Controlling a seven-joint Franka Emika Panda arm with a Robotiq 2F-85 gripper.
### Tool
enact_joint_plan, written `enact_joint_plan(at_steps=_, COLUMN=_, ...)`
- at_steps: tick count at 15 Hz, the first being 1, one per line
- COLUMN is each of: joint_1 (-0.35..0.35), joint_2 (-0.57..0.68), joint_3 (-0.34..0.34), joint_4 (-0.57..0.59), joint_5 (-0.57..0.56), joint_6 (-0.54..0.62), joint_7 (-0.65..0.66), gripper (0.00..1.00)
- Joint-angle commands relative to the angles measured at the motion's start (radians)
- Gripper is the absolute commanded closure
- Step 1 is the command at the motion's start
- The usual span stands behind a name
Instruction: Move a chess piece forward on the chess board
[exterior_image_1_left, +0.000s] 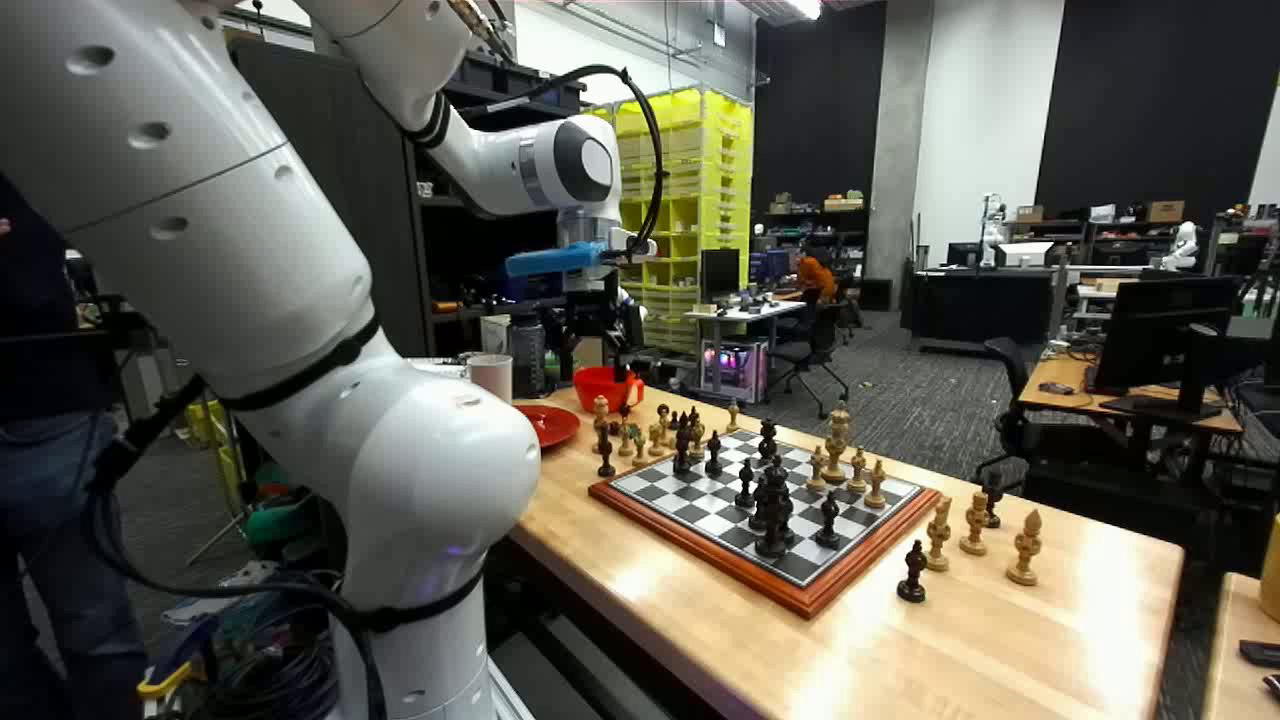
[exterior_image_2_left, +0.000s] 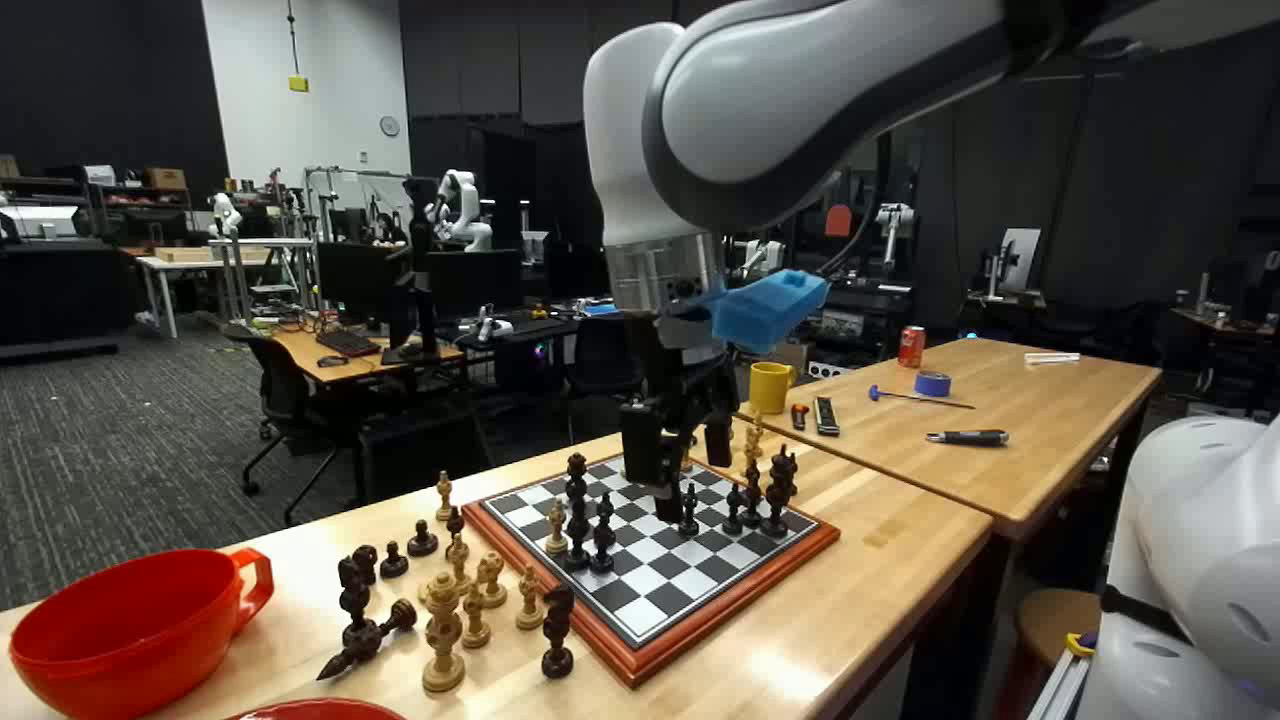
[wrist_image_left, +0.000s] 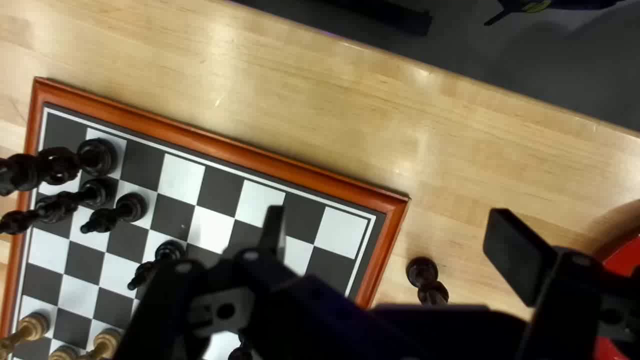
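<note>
"Wrist view has our gripper (wrist_image_left: 394, 240) spread wide, with nothing we can see in its hold. What could go wrong for us?"

"Closing right here, for one: between the fingers (wrist_image_left: 519, 257), as that camera lines them up, stands an off-board dark piece (wrist_image_left: 424, 275), and we take it the move wants one on the squares."

"And over the chess board (wrist_image_left: 210, 230)?"

"There the wide spread worries us. That dark cluster (wrist_image_left: 97, 192) near a corner stands base to base or nearly so, and we might topple a neighbour coming down. A separate dark piece (wrist_image_left: 167, 252) leaves us more room, but it is slender and would probably tip if one finger met it first."

"Where is the board, and how does it lie?"

"Flat on the wooden table (exterior_image_1_left: 1000, 640), with loose pieces beside it. Being square, it gives us no long axis; the wrist view shows its border about parallel to the table's edge, while in both exterior views a corner aims at the camera. The pieces we can make out on it stand upright, long axes vertical, and which of them is meant we cannot tell"
</note>
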Motion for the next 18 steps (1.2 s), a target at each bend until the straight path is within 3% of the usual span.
enact_joint_plan(at_steps=1, joint_1=0.014, joint_2=0.003, joint_3=-0.013, joint_4=0.001, joint_5=-0.006, joint_6=-0.001, joint_7=0.006, gripper=0.0)
enact_joint_plan(at_steps=6, joint_1=0.014, joint_2=0.003, joint_3=-0.013, joint_4=0.001, joint_5=-0.006, joint_6=-0.001, joint_7=0.006, gripper=0.0)
enact_joint_plan(at_steps=9, joint_1=-0.019, joint_2=0.044, joint_3=-0.035, joint_4=0.04, joint_5=-0.062, joint_6=0.022, joint_7=-0.011, gripper=0.0)
enact_joint_plan(at_steps=14, joint_1=-0.1, joint_2=0.196, joint_3=-0.121, joint_4=0.158, joint_5=-0.184, joint_6=0.122, joint_7=-0.065, gripper=0.0)
enact_joint_plan(at_steps=18, joint_1=-0.144, joint_2=0.355, joint_3=-0.189, joint_4=0.292, joint_5=-0.198, joint_6=0.189, joint_7=-0.118, gripper=0.0)
